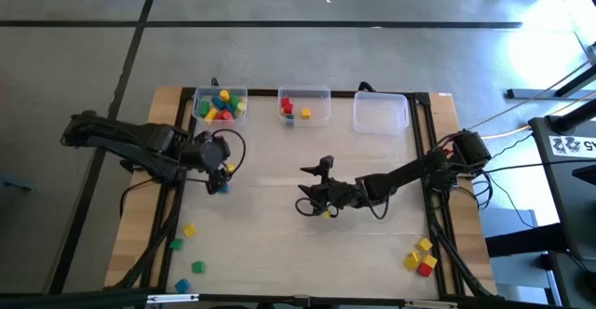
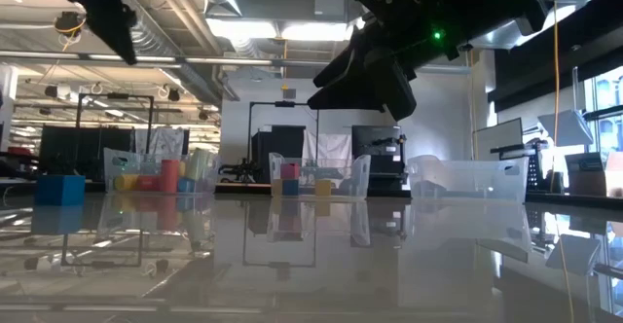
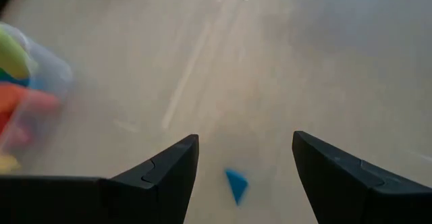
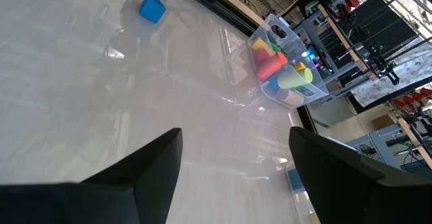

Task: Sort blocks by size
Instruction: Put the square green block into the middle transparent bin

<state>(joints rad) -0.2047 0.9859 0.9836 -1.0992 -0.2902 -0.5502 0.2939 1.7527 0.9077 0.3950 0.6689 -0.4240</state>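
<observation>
Pale wooden tabletop (image 1: 279, 244). Left gripper (image 3: 243, 166), jaws spread and empty, hovers over small blue triangular block (image 3: 236, 185) near the full clear bin (image 1: 220, 105). Right gripper (image 1: 317, 204) released, mid-table. Block looks light, rigid, slick; pinch opposite flat faces.

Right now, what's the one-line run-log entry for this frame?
left gripper: open, above blue block | right gripper: open, empty, mid-table | left bin: many blocks | middle bin: few | right bin: empty

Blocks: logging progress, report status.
Left gripper open above blue block. Right gripper open, mid-table, empty. Loose blocks remain; right bin empty. Nothing obstructing.
</observation>
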